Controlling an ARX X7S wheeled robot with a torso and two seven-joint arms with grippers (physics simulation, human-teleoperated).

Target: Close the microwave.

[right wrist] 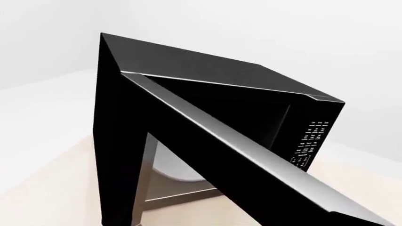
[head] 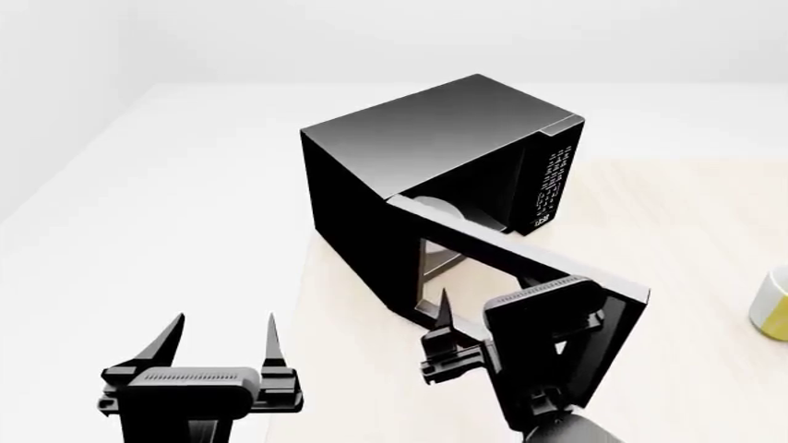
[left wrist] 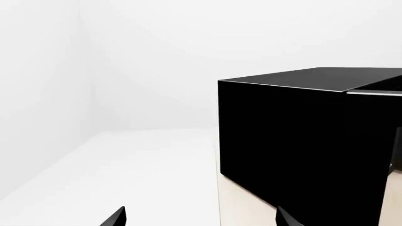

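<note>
The black microwave [head: 419, 148] stands on a beige table [head: 689, 212], keypad panel [head: 552, 185] to the right. Its door [head: 493, 245] hangs partly open, swung out toward me. Through the opening the white turntable plate [right wrist: 169, 167] shows. My right gripper [head: 486, 318] is at the outer side of the door's free end; one fingertip [head: 441, 305] shows and the other is hidden. No finger stands out against the beige in the right wrist view, so it reads as open. My left gripper [head: 220, 337] hovers open and empty, left of the microwave [left wrist: 283, 136].
A yellow and white cup [head: 773, 305] sits at the table's right edge. The table's left edge [head: 304, 305] runs just beside the microwave. White floor and walls lie beyond it on the left.
</note>
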